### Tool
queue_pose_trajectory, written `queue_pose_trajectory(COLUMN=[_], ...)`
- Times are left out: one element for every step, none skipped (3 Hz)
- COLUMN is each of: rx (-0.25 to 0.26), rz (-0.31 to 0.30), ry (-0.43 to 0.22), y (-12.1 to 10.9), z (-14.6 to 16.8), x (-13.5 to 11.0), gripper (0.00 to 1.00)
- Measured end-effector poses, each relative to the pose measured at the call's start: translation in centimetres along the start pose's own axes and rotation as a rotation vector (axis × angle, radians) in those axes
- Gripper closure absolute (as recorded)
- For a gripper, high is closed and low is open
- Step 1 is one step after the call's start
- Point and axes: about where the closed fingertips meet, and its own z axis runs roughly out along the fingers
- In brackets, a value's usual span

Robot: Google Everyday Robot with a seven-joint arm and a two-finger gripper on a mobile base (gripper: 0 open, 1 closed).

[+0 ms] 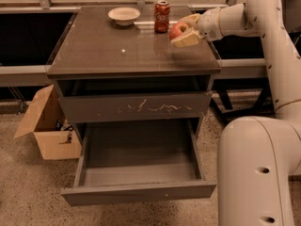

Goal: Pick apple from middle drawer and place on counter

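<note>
Over the right rear part of the counter (117, 51): the gripper (179, 31), cream-coloured fingers (188, 40) clamped on the apple (177, 29), one above it and one beneath. Red fruit with a yellowish patch, held low over the glossy top, near the counter's right edge; cannot tell whether the lower finger touches the surface. Reaching in from beyond the counter's right side, the white arm (263, 13), bending down toward the bulky white robot body (258, 168), which stands off the counter's front right corner and below its level.

Just beside the apple, toward the middle of the counter's rear edge, a red Coca-Cola can (162, 16), upright and apart from the fruit. Farther left along that same rear edge, a shallow white bowl (124, 16), right way up.

Directly under the counter, a dark gap, then a grey drawer front with white scratch marks (136, 108), pushed in. Below that, the middle drawer (138, 192), pulled well out in front of the counter, plain grey front panel, grey floor and side walls in full view.

Left of the counter and down on the speckled floor (28, 192), an open cardboard box (47, 135), one flap raised, dark contents too small to identify.
</note>
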Motion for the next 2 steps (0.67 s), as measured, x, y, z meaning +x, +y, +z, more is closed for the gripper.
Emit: queue_pose_trajectory(rx=[0.010, 0.009], rz=[0.056, 0.061], ry=[0.011, 0.011], y=[-0.41, -0.39], z=[1.36, 1.46], x=[0.63, 0.64], gripper=[1.00, 0.80])
